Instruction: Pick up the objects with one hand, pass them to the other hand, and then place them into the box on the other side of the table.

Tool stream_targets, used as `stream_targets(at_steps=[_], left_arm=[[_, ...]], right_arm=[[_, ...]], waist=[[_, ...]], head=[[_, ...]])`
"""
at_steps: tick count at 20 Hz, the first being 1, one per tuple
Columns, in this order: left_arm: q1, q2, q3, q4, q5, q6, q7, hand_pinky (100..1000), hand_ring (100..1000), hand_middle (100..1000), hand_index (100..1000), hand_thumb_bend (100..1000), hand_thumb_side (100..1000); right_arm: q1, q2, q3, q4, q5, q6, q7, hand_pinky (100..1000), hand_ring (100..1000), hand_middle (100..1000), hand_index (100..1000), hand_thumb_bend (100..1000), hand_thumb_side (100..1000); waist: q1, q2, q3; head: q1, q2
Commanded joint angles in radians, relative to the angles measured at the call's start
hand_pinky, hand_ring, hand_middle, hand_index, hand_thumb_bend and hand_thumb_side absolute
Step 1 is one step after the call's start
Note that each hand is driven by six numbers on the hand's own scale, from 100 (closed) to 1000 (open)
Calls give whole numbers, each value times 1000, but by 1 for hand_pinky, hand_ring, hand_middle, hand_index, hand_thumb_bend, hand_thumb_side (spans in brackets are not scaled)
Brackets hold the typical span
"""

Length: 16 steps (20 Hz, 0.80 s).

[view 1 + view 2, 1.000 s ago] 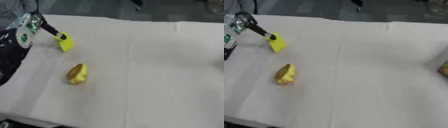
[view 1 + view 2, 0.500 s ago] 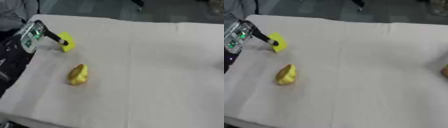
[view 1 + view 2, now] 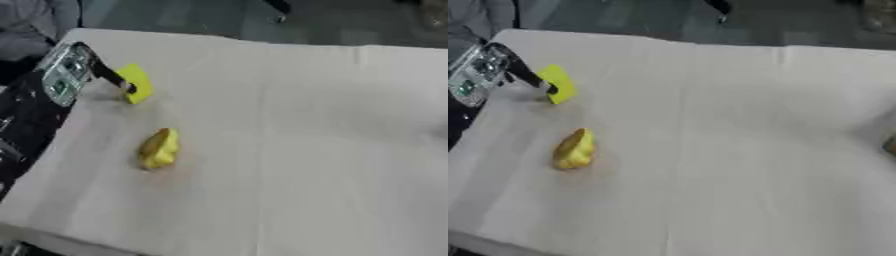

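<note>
A flat yellow piece (image 3: 136,81) stands tilted on edge near the table's far left corner. My left hand (image 3: 65,74) comes in from the left edge, silver and green at the palm. One black finger (image 3: 111,76) reaches across the piece's front face and pinches it; the thumb is hidden behind. A yellow, pear-like fruit (image 3: 159,148) lies on the cloth nearer to me, apart from the hand. At the right edge in the right eye view, a brown sliver of the box (image 3: 890,145) shows. My right hand appears in neither view.
A beige cloth covers the table (image 3: 297,150), with its left edge running diagonally past my black arm (image 3: 22,125). Beyond the far edge lies dark floor. The front edge crosses the lower left corner.
My left hand has dropped lower and nearer to the table, still at the yellow piece, which has shifted only slightly. The fruit has stayed put.
</note>
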Motion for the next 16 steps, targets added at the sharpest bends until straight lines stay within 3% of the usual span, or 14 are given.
stream_targets(at_steps=[1, 13, 16], left_arm=[[-14, 18, 2, -18, 36, 1, 14, 816, 773, 691, 757, 673, 163], [-15, 7, 7, -6, 87, -32, 73, 820, 790, 729, 775, 685, 102], [-16, 6, 7, -4, 84, -31, 82, 811, 781, 712, 761, 634, 100]], right_arm=[[-13, -24, -13, -4, -2, 6, -2, 812, 881, 754, 906, 100, 618], [-21, -20, -11, -1, -2, 13, 10, 817, 882, 768, 899, 100, 630], [-22, -20, -11, 0, -2, 14, 11, 817, 882, 767, 899, 100, 632]], waist=[[-15, 2, -2], [-18, 20, -16], [-18, 23, -17]], head=[[6, -15], [17, -33], [20, -34]])
